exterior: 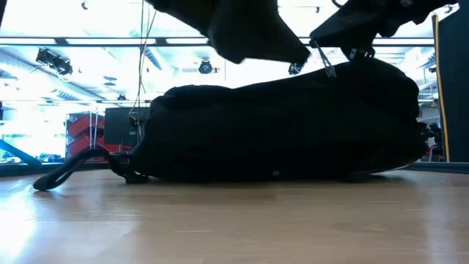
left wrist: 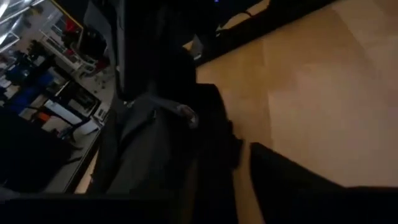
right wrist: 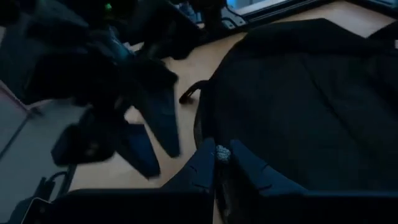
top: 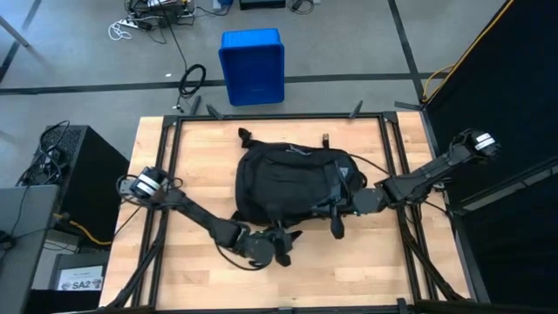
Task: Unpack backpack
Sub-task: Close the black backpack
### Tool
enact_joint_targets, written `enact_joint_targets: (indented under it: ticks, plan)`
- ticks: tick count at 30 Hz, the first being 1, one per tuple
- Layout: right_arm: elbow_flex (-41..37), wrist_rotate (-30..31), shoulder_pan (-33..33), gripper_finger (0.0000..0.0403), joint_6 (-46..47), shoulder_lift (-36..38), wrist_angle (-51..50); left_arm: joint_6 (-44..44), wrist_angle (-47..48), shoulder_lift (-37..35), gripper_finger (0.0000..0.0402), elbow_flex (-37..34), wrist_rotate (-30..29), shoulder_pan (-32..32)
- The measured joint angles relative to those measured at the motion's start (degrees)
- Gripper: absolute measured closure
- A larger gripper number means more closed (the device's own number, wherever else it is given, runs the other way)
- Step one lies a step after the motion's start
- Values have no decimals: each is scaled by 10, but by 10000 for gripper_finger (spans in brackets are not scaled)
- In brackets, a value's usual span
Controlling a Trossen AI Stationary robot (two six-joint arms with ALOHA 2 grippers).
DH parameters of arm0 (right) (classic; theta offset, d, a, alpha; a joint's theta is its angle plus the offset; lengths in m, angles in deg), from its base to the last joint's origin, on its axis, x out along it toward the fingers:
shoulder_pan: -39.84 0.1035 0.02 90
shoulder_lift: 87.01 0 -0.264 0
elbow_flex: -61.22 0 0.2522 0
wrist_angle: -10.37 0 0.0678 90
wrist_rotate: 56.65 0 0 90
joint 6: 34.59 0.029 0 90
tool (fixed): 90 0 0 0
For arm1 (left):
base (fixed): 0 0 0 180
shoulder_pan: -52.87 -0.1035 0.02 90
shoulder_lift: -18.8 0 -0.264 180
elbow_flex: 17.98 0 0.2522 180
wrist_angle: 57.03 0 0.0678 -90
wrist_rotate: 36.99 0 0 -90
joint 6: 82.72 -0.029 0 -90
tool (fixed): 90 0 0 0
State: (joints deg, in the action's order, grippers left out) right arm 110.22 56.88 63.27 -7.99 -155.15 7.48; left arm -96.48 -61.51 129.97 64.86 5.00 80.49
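Soft black fabric backpack [top: 288, 183], rounded, zipped, on wooden tabletop [top: 366, 262]. Left pincer [top: 281, 247] parted; right pincer [right wrist: 222, 163] pinching grey zipper pull [right wrist: 222, 153].

Backpack [top: 288, 183] fills the desk [top: 200, 148] centre toward the far edge, blocking passage there. Left claw [top: 281, 247] and right claw [top: 342, 209] crowd its near side. Bare wood is free along the near edge, both side edges and the far corners.
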Motion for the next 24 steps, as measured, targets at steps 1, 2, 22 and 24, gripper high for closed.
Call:
enact_joint_targets:
  ticks: [1, 2, 22, 24]
  plan:
    - [0, -3, -2, 403, -2, -1, 4, -1, 0, 6, 248, 7, 2, -6]
    - [0, -7, -4, 403, -2, -1, 3, -1, -2, 13, 227, 14, 4, -12]
    - [0, -51, -5, 403, -18, -1, 8, 25, 135, 37, 197, 65, 23, -69]
    - [0, -54, -2, 403, -16, -1, 7, 24, 139, 37, 245, 65, 24, -69]
